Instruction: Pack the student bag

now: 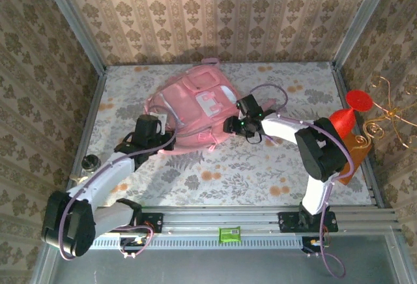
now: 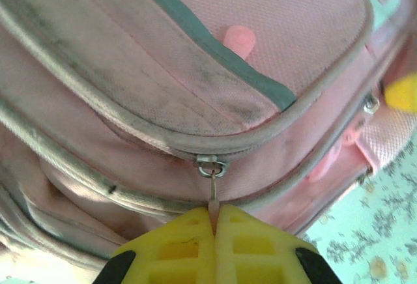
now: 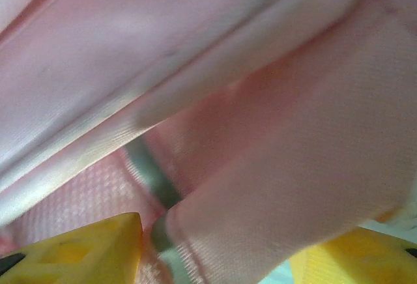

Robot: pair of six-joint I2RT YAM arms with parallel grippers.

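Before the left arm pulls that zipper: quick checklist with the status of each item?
1. Left gripper shut on the zipper pull: ok.
2. Zipper pull in line with its slider, not twisted: ok.
3. Right gripper has a fold of the pink backpack between its fingers; clamped firmly enough to brace the bag: not yet, the gripper is still part open.
4. Pink backpack lying on the table between the two grippers: ok.
5. Which way the zipper opens from the slider: cannot tell.
6. Clearance between the right arm's elbow and the red cone at the table's right edge: cannot tell.
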